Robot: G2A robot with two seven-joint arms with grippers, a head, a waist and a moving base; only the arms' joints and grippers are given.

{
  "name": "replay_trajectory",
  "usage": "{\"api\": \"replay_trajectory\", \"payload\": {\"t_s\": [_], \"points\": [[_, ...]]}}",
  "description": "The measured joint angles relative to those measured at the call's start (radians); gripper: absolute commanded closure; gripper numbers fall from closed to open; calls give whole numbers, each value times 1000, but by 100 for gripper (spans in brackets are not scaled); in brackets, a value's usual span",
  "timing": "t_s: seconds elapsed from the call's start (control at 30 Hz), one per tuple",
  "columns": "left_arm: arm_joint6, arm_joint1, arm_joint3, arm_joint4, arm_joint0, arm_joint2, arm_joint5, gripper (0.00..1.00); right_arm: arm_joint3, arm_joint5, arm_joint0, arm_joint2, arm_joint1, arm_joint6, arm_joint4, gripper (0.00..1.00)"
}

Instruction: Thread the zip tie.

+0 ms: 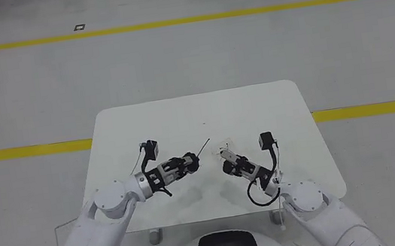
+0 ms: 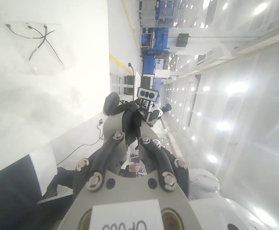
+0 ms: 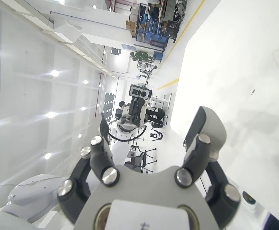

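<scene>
Table [image 1: 256, 107]: A white top with rounded corners is seen from above. Its far edge and right side edge are shown whole.

Open room: The far half of the table is left bare. Both arms are held over the near half, well inside the side edges. A narrow free gap is kept between the two grippers near the middle.

Left gripper [image 1: 190, 162]: It is held above the table, left of the middle, and is pointed toward the right gripper. In the left wrist view its fingers [image 2: 113, 102] are seen pressed together, clenched on the zip tie.

Right gripper [image 1: 225, 158]: It is held right of the middle, facing the left one. In the right wrist view the gripper [image 3: 152, 128] is spread wide, and nothing is held between its fingers [image 3: 202, 126]. The table edge is seen just beyond them.

Clear plastic sheet [image 2: 34, 43]: It is laid flat on the table, well apart from the left gripper. Several spare black ties are crossed on it. Whether it is a bag cannot be told.

Zip tie [image 1: 203, 149]: A thin black strip is gripped at one end by the left gripper. Its free end is raised slantwise toward the far right, near the right gripper but apart from it.
</scene>
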Motion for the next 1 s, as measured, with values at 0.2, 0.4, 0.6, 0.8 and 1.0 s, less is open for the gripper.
{"api": "replay_trajectory", "payload": {"t_s": [0.2,0.4,0.6,0.8,1.0], "points": [[-17,3,-1,25,-3,-4,-17,100,0,0,0,-1,0,-4,-1,0],[-48,2,3,-6,-21,13,0,100,7,1,0,9,1,1,11,0],[-303,23,71,-33,-75,-13,25,100,54,0,-9,131,26,298,154,0],[-476,37,133,-86,-103,-21,21,100,138,0,15,222,29,663,294,0],[-406,42,116,46,-120,3,-38,100,192,0,45,220,22,792,320,0]]}}
